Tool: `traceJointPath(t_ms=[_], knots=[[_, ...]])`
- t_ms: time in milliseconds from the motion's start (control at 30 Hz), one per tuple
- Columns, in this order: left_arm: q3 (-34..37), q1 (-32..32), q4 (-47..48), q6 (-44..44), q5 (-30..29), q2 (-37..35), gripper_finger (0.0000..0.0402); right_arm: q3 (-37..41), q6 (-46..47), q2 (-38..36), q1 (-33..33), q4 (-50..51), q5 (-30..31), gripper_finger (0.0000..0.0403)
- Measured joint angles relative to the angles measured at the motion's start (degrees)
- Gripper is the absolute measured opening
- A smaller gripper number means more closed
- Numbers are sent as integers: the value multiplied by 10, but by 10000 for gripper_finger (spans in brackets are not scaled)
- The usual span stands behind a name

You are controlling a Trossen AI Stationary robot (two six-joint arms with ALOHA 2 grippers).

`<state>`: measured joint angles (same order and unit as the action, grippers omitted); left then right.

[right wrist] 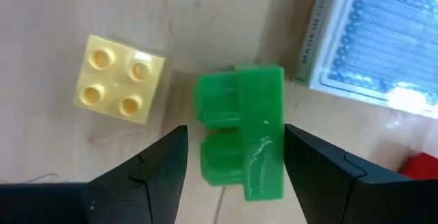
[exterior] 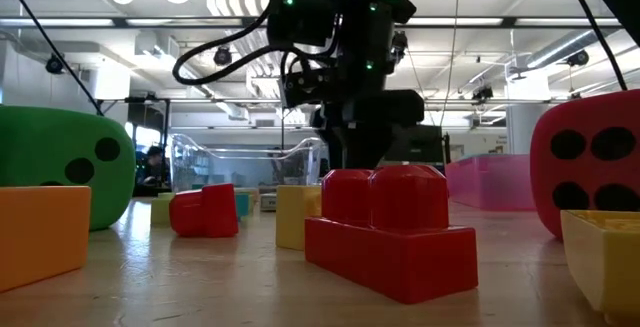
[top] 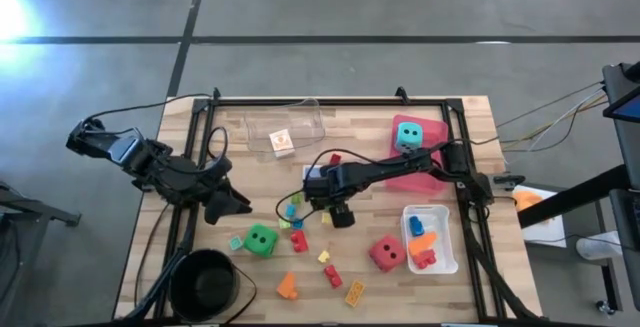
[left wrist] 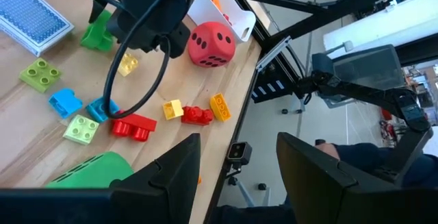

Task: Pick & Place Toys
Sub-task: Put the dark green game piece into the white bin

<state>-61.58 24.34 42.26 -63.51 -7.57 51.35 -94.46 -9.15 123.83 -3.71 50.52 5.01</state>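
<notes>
Wooden table (top: 480, 117) carries bricks (top: 355, 293), 3 dice (top: 386, 253), trays (top: 448, 257).

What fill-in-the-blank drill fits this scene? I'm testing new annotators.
1. Between the right gripper's open fingers lies a ____ brick.
2. The teal die sits in the ____ tray.
3. The black bowl stands nearest the ____ die.
4. The left gripper, at the table's left edge, holds ____.

Missing words: green; pink; green; nothing
</notes>
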Motion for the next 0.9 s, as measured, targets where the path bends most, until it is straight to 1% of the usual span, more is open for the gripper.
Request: traceJointPath(t_ms=[200,267,400,533,900], knots=[[0,0,0,0,0,0,197,21,19,0,0,-4,-6,217],[0,0,0,0,0,0,197,25,34,1,0,-3,-6,202],[0,0,0,0,0,0,197,26,45,1,0,-4,-6,158],[0,0,0,0,0,0,197,25,54,1,0,-4,-6,158],[0,0,0,0,-2,0,197,25,124,-4,0,1,-9,158]])
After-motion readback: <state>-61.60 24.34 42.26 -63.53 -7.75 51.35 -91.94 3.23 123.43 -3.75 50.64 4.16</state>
